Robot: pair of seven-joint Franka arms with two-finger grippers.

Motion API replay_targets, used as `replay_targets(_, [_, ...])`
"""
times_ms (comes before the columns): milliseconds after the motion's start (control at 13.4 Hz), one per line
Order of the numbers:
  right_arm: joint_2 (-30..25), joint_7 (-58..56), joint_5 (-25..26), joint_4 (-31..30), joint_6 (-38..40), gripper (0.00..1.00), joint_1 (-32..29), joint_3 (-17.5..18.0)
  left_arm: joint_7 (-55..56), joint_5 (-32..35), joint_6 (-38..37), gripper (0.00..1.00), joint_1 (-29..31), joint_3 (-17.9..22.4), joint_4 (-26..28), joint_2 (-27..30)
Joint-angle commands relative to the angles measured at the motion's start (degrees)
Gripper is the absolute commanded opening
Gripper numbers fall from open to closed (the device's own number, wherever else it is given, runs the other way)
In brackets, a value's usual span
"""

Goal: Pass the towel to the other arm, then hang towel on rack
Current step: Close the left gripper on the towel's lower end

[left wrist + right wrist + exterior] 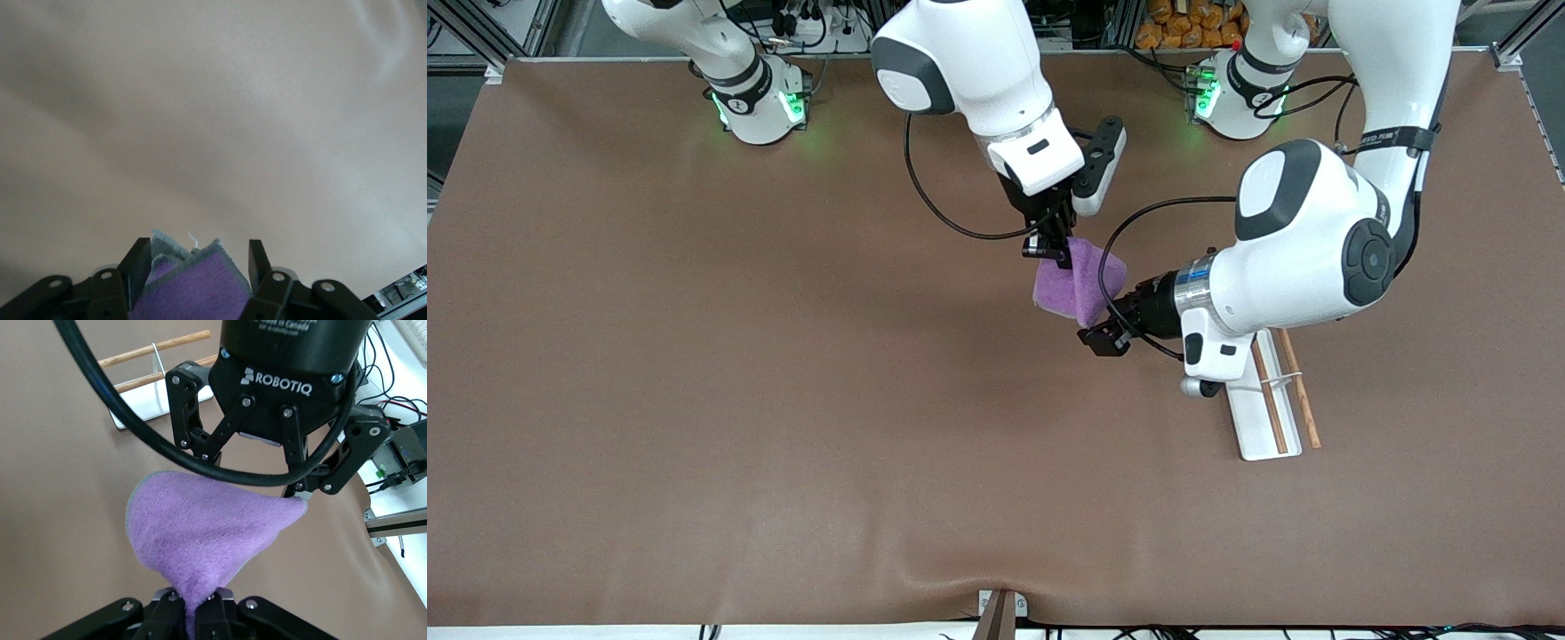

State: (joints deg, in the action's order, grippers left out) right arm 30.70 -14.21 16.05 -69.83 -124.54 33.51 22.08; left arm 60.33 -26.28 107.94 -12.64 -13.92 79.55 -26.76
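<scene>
The purple towel (1080,277) hangs in the air over the middle of the table. My right gripper (1052,247) is shut on its upper corner; the right wrist view shows the towel (207,527) pinched between the closed fingers of the right gripper (199,600). My left gripper (1104,331) is open with its fingers on either side of the towel's other corner (193,287), not clamped; the same left gripper (252,475) shows spread wide in the right wrist view. The rack (1263,418) stands on the table under the left arm, toward the left arm's end.
The brown table mat (694,400) covers the whole table. A small bracket (1000,613) sits at the table's edge nearest the front camera. The rack's wooden rods (143,357) show past the left gripper in the right wrist view.
</scene>
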Motion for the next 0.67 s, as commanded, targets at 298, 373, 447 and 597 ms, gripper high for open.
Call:
replay_targets(298, [-0.02, 1.29, 1.44, 0.31, -0.18, 0.00, 0.51, -0.20, -1.53, -4.21, 0.08, 0.61, 0.77, -0.14, -0.71, 0.13])
replay_targets(373, [-0.02, 1.29, 1.44, 0.22, -0.18, 0.00, 0.51, -0.20, -1.53, -4.83, -0.01, 0.59, 0.78, -0.14, -0.71, 0.22])
replay_targets(447, [-0.02, 1.29, 1.44, 0.22, -0.18, 0.00, 0.51, -0.20, -1.53, -4.84, -0.01, 0.56, 0.78, -0.14, -0.71, 0.22])
replay_targets(597, [-0.02, 1.29, 1.44, 0.22, -0.18, 0.00, 0.51, -0.20, -1.53, -4.84, -0.01, 0.47, 0.78, -0.14, -0.71, 0.22])
